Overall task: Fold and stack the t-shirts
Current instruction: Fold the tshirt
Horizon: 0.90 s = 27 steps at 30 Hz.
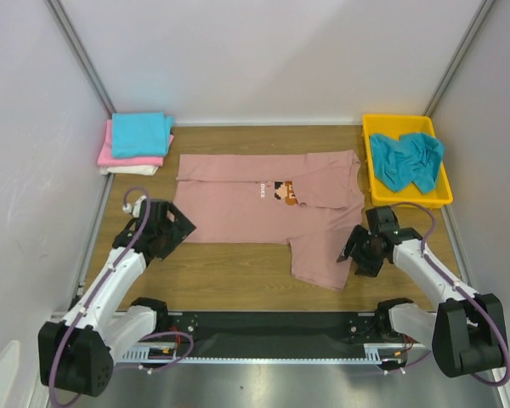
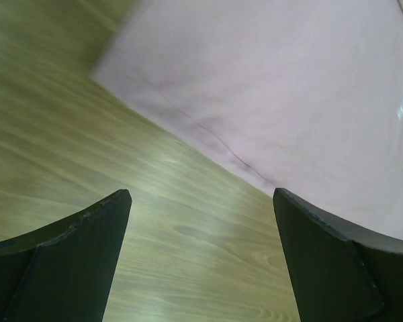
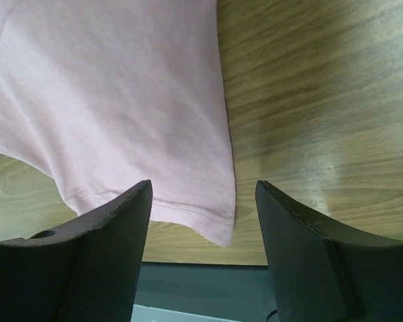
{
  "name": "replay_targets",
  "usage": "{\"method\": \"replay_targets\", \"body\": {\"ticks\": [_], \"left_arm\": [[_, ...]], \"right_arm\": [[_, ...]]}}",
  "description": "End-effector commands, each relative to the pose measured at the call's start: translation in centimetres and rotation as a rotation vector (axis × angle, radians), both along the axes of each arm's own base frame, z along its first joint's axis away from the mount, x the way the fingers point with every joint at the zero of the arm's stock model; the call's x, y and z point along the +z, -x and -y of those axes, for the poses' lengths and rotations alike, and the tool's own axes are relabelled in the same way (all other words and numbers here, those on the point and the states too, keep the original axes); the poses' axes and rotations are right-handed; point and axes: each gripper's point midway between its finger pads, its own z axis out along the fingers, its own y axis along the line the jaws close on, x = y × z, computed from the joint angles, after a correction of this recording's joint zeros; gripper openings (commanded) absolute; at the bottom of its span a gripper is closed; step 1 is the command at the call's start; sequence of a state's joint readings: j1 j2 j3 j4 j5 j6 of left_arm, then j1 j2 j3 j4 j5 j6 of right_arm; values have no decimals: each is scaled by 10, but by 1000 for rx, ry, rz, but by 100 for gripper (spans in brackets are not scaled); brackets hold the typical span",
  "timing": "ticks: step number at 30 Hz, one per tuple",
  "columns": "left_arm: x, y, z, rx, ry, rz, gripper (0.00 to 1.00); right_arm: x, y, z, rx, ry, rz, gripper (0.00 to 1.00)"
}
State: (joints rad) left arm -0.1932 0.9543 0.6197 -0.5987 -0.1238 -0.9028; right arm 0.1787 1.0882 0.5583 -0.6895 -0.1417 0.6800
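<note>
Plainly, left gripper [image 2: 201, 201] and right gripper [image 3: 203, 186] — jaws apart, empty — flank the dusty-pink t-shirt [image 1: 238, 208], print [image 1: 282, 193] part-hidden.

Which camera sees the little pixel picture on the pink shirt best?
The top external view. There the pixel print sits in plain sight on the dusty-pink t-shirt. The left wrist view catches only a blurred sliver of it at its right edge; the right wrist view shows plain cloth and a hem, no print.
</note>
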Motion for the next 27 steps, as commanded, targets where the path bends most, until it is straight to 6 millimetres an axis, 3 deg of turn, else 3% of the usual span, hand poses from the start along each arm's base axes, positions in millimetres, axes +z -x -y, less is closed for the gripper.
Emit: {"method": "replay_targets", "body": {"ticks": [1, 5, 14, 19, 22, 27], "left_arm": [[-5, 4, -21, 86, 3, -7, 94], [-8, 1, -38, 129, -36, -15, 93], [-25, -3, -57, 176, -99, -49, 90], [-32, -19, -67, 188, -136, 23, 81], [-40, -26, -68, 197, -132, 38, 70], [-52, -31, -73, 222, -139, 14, 65]], "right_arm": [[-2, 8, -7, -26, -32, -16, 68], [-7, 18, -13, -15, -46, -53, 67], [-10, 40, -23, 20, -63, -105, 66], [-8, 51, -26, 0, -87, -108, 65], [-9, 54, -26, -12, -94, -107, 64], [-8, 54, -28, -16, -95, -101, 62]]}}
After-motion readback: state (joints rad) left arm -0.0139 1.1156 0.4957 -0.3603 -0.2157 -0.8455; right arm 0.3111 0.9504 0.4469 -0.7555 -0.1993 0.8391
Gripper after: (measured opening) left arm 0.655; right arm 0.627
